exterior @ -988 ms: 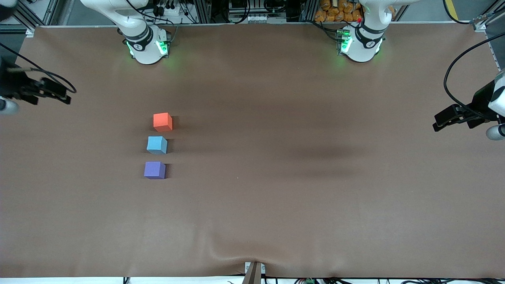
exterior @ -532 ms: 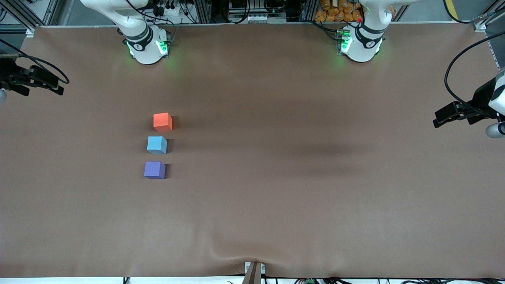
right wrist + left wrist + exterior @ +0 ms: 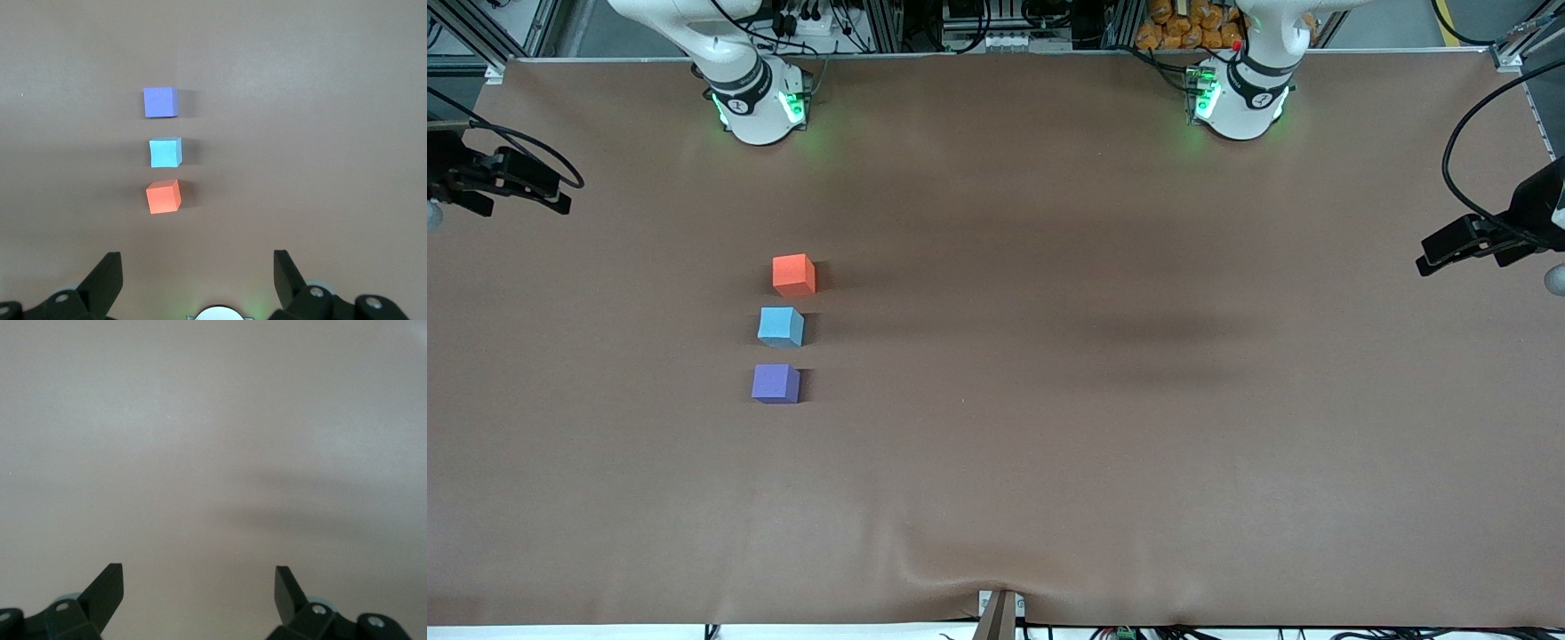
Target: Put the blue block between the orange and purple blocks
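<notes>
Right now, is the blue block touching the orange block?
No, the blue block sits apart from the orange block, with a strip of bare table between them.

Matt, foam-like faces on the blue block (image 3: 781, 326), orange block (image 3: 793, 275) and purple block (image 3: 775, 383); smooth brown matt sheet, slightly rippled, over the table (image 3: 1049, 444); black plastic-looking end effector fingers (image 3: 107, 590)

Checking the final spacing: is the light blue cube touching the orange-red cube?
Apart. The front view shows brown table between the light blue cube and the orange-red cube.
</notes>
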`<state>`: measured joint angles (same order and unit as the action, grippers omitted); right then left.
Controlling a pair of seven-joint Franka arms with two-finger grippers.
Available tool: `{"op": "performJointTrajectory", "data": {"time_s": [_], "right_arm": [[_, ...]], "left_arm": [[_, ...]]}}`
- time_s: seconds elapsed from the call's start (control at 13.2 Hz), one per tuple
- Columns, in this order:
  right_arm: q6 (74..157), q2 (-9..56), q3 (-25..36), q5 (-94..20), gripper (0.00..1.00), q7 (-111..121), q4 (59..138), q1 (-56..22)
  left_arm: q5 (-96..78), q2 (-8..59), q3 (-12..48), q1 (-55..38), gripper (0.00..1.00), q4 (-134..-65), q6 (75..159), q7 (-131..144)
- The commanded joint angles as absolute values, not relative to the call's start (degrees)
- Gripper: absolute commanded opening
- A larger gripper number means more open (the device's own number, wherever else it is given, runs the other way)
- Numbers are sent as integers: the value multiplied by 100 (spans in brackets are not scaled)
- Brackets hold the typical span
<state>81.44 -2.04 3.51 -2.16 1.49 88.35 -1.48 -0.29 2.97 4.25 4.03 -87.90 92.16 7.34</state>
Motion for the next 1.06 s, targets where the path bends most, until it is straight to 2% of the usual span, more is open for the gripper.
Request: {"op": "performJointTrajectory", "data": {"time_s": [0.0,0.53,0.99], "right_arm": [[8024,-141,272,-141,100,193,8675,-62],[8024,-141,272,-141,100,202,8675,-44],[8016,-141,272,-141,100,202,8675,-44]], "left_arm": [[-123,193,483,466,100,-8833,9132,677],[-62,220,949,395,100,-8789,9114,607],[-35,211,949,422,100,-8649,8913,589]]}}
